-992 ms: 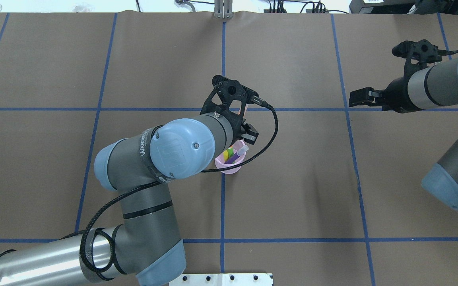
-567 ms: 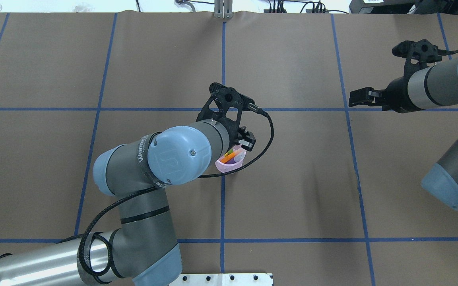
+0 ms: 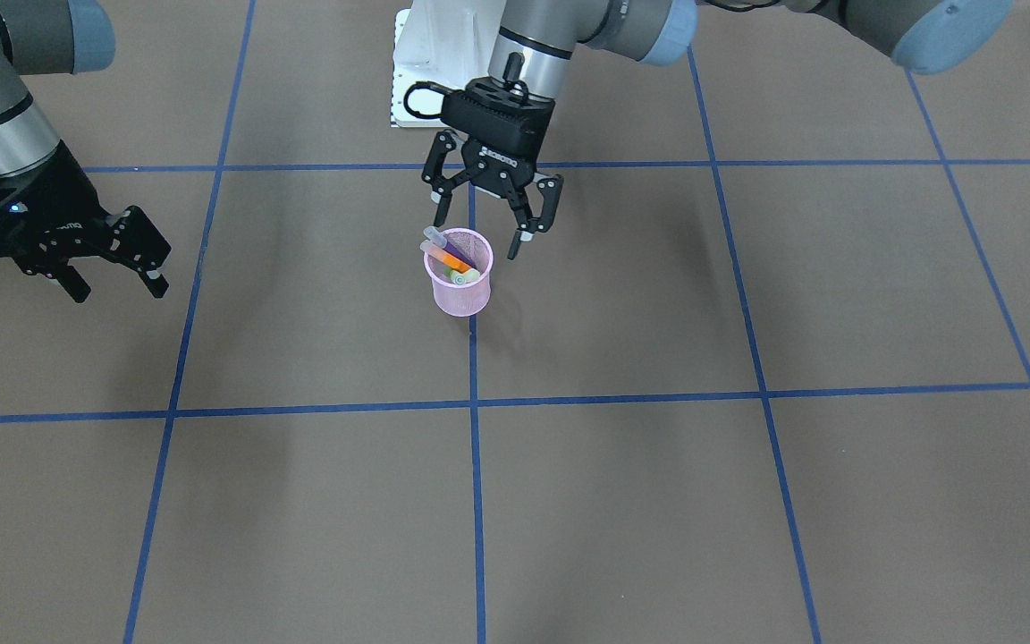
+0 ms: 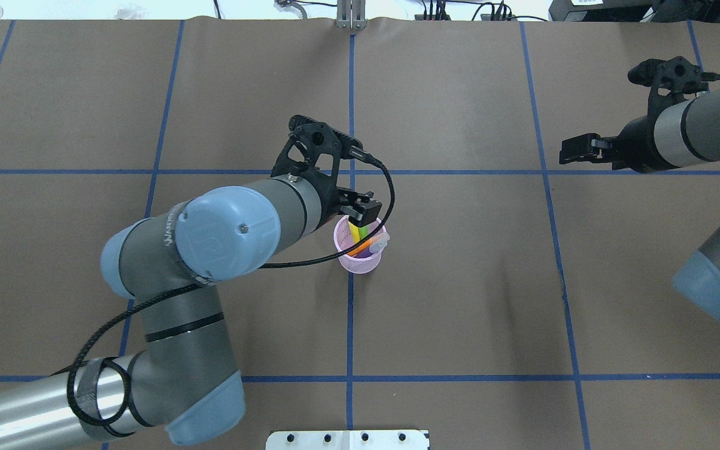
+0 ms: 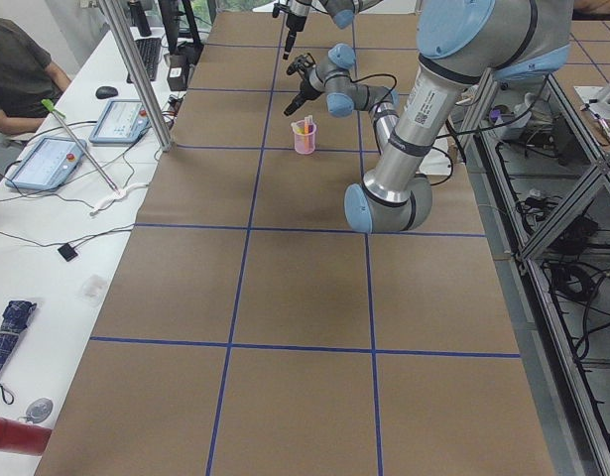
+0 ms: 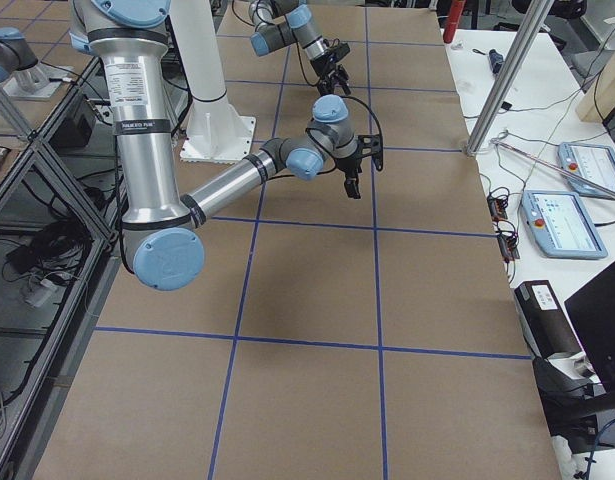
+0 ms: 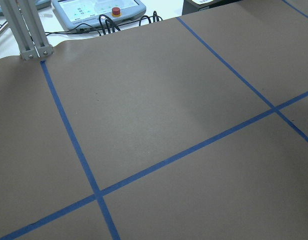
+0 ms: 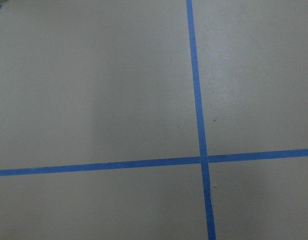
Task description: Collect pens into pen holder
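Observation:
The pink mesh pen holder stands upright on a blue tape line near the table's middle. It holds a purple pen, an orange pen and green and yellow pens, all leaning. It also shows in the overhead view, and small in the exterior left view. My left gripper hangs open and empty just above the holder's rim on the robot's side; overhead it overlaps the rim. My right gripper is open and empty, far off to the side.
The table is covered in brown paper with a grid of blue tape lines. A white mounting plate sits at the robot's edge. The right wrist view shows only paper and tape. Screens and cables lie beyond the far edge.
The orange pen has dropped into the holder. My left arm has swung back toward its own side, gripper open by the rim. The right arm has drifted slightly outward.

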